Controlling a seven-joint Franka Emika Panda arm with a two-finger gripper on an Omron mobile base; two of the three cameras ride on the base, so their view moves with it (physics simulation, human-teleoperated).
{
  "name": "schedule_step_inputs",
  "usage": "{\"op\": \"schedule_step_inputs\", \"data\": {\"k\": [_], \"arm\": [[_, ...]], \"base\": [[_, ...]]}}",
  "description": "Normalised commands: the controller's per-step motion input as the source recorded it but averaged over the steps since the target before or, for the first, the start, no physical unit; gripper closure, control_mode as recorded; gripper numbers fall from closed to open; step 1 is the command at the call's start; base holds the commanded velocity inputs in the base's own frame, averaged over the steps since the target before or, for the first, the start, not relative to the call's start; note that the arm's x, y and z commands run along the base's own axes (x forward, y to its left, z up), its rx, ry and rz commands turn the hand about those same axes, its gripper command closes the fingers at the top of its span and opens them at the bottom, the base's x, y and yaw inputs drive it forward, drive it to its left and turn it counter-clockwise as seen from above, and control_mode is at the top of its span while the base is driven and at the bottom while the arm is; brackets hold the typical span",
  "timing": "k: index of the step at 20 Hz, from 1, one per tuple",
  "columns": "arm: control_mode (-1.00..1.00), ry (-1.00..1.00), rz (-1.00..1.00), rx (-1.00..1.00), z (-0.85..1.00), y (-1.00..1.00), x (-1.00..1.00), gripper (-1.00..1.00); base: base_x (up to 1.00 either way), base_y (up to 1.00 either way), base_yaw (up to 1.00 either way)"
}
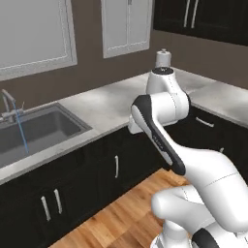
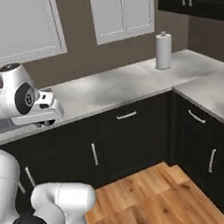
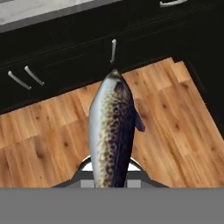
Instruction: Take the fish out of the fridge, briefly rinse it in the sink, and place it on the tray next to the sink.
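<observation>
My gripper [image 3: 111, 181] clamped on fish [image 3: 113, 135], speckled body hanging over wooden floor [image 3: 175, 131] before dark cabinets [image 3: 65, 57]. Arm [image 1: 162, 109] raised at grey counter [image 1: 111, 104]; sink [image 1: 34, 133] at left, faucet [image 1: 7, 106] running blue stream.

Home kitchen, grey countertop [image 1: 114, 104], steel sink [image 1: 43, 128], dark cabinets [image 2: 132, 136], wood floor [image 3: 175, 131]

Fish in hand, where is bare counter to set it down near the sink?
The counter is bare from the sink rim right to the paper towel roll at the corner. Past the corner it is bare too. Faucet and water crowd the sink's back. The gripper holds the fish.
</observation>
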Motion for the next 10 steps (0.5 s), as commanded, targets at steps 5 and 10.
{"op": "schedule_step_inputs", "data": {"k": [5, 10], "arm": [[1.00, 0.00, 0.00, 0.00, 0.00, 0.00, 0.00, 1.00], [1.00, 0.00, 0.00, 0.00, 0.00, 0.00, 0.00, 1.00]], "base": [[0.46, -0.30, 0.55], [0.43, -0.03, 0.43]]}}
